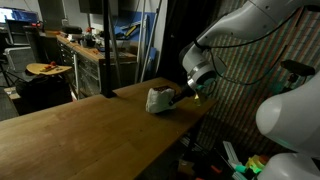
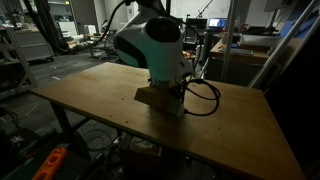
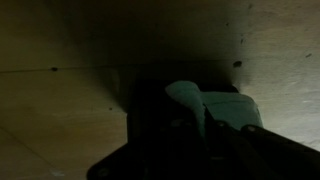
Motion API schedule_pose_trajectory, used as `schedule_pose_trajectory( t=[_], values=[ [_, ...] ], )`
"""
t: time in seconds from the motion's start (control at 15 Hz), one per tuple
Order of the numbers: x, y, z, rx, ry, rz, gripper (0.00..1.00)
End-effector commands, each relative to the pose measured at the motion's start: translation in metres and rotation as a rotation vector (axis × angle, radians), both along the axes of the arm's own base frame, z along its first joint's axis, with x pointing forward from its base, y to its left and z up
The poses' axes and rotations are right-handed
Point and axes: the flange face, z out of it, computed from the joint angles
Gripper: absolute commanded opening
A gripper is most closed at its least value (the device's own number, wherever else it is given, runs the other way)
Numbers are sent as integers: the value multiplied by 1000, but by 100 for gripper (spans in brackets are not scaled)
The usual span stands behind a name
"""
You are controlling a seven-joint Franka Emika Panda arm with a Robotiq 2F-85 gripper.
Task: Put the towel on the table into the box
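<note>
Towel (image 1: 158, 100), pale grey-white, sits bunched into a small upright heap on the light wooden worktop (image 1: 70, 135), close to the worktop's far corner. The jaws are at the towel's side, touching it on the edge that faces the arm (image 1: 240, 35), low and level with the heap rather than above it. They stand together, clamped on a fold of cloth at that edge. In the wrist view the towel (image 3: 205, 105) shows as a pale rounded lump right at the jaws, with a dark mass just beside it on the bare wood; that picture is too dim to say what the dark mass is. In an exterior view the arm's white body (image 2: 150, 45) hangs over the towel and hides most of it, and a black cable (image 2: 208, 97) loops from the arm's wrist above the worktop
</note>
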Motion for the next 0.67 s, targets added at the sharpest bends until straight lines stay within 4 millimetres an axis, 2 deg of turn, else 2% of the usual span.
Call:
schedule_pose_trajectory(
  t=[0.0,0.33,0.6],
  values=[
    [-1,1,18,-14,3,-14,4],
    [-2,10,51,-52,30,-53,3],
    [3,26,82,-98,59,-60,4]
  ],
)
